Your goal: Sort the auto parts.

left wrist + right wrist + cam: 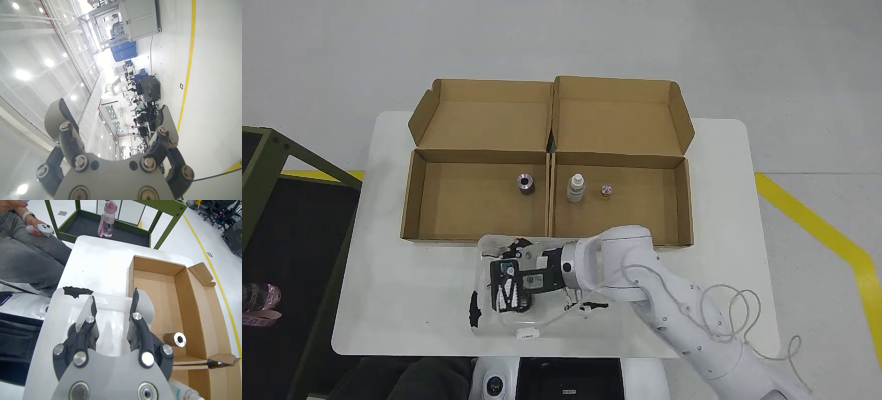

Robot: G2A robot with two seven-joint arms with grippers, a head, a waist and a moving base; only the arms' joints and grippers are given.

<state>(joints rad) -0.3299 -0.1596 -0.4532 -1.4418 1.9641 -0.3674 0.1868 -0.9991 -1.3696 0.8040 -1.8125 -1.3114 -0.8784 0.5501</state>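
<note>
Two fingers [94, 308] of the right tool [113, 296] hang apart and empty over the white tray [56, 317], a metal sleeve [174, 339] lying in the cardboard box [189, 306] just beyond it, so a hard dip could, I'd guess, shove the tray off the desk [98, 256].

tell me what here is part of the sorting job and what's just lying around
Job: metal cylinder, white bottle, small metal part, left cardboard box, right cardboard box, white tray, right gripper.
Lying about: pink water bottle, green cart.

The white table [382, 270] carries two cardboard boxes [462, 200], one tray [497, 325].
</note>
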